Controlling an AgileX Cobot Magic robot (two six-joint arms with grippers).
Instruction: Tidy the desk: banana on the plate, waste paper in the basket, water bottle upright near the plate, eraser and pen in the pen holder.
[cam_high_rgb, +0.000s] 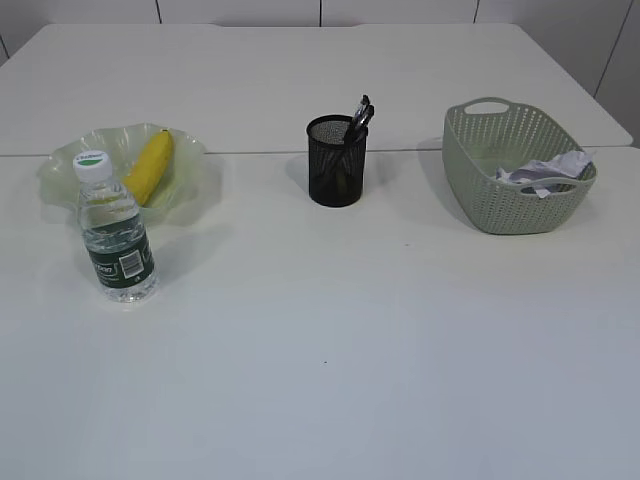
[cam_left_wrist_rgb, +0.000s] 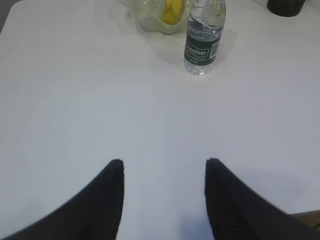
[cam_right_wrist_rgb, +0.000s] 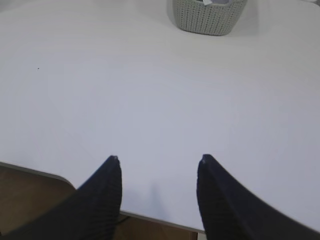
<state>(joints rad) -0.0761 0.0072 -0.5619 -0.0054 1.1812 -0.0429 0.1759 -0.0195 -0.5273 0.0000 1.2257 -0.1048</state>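
White surface (cam_high_rgb: 330, 350), items as follows. Plate (cam_high_rgb: 60, 160): pale green, wavy-edged, far left; holds one yellow banana (cam_high_rgb: 150, 165) lying inside it. Water bottle (cam_high_rgb: 115, 235): clear with a dark green label and white cap, upright, just in front of the plate and near it; also visible in the left wrist view (cam_left_wrist_rgb: 204, 37) with the plate behind. Pen holder (cam_high_rgb: 336, 165): black mesh cup, centre, upright, with dark pens (cam_high_rgb: 358, 118) standing in it and leaning right; eraser cannot be made out. Basket (cam_high_rgb: 500, 195): grey-green woven, two handles, far right, with crumpled white paper (cam_high_rgb: 545, 172) inside against its right side. Left tool (cam_left_wrist_rgb: 162, 172): jaws spread apart, nothing between them, over bare surface, well apart from the bottle. Right tool (cam_right_wrist_rgb: 157, 167): jaws likewise spread and holding nothing, at the near edge of the surface, with the basket (cam_right_wrist_rgb: 207, 17) far ahead.
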